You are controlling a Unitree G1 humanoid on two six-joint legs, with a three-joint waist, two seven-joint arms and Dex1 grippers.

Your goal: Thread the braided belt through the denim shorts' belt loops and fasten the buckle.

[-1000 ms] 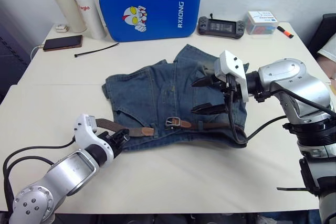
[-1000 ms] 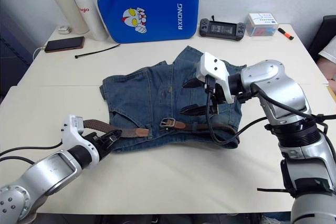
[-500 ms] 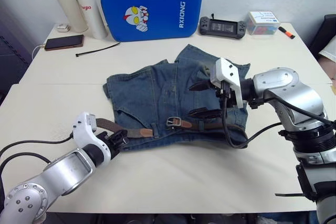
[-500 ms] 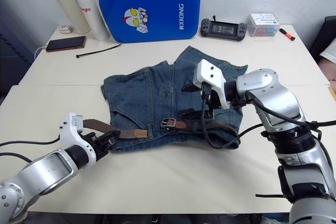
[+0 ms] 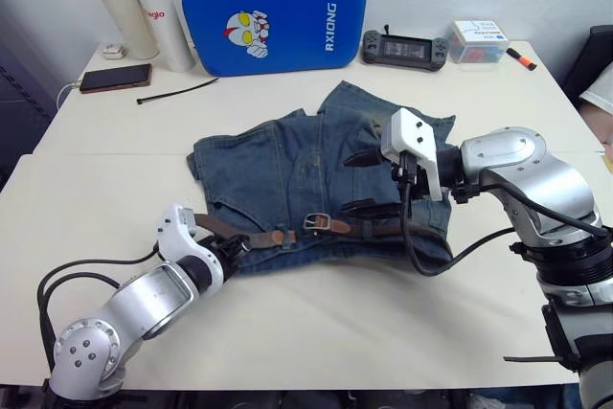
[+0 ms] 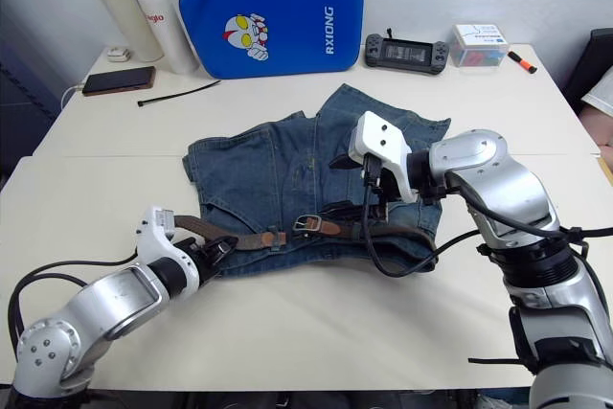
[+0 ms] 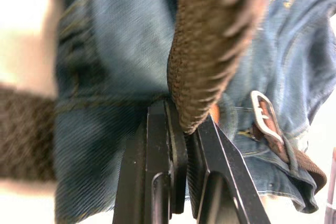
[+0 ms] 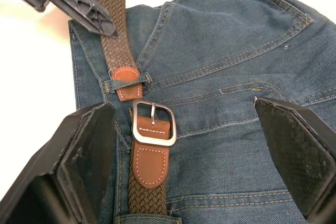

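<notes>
Containers first: blue case [image 5: 273,14] stands upright at the back of the table [image 5: 316,332], zipped closed, contents not visible. Two bottles [image 5: 139,9] stand left of it, lids on. A small box [image 5: 476,41] sits at the back right beside a handheld console [image 5: 403,48]. A phone [image 5: 115,77] and a thin black cable tie [image 5: 177,92] lie in front of the bottles.

The denim shorts [image 5: 287,174] lie flat mid-table, waistband toward me, legs pointing away toward the case. The braided belt [image 5: 383,229] runs along the waistband, long axis left-right across the table. Its tan-tipped end [image 8: 125,83] sits in one of the belt loops [image 8: 128,78] and points at the buckle [image 8: 153,123], just short of it, not fastened. The buckle lies flat near the waistband's middle, prong pointing toward the tip.

My left gripper [image 5: 233,249] is at the shorts' left edge, fingers [image 7: 157,150] clenched on the belt's free left stretch, which bends up over them.

My right gripper [image 5: 372,182] hovers over the right half of the shorts, fingers [image 8: 294,150] spread wide, holding nothing, buckle between them in the wrist view.
</notes>
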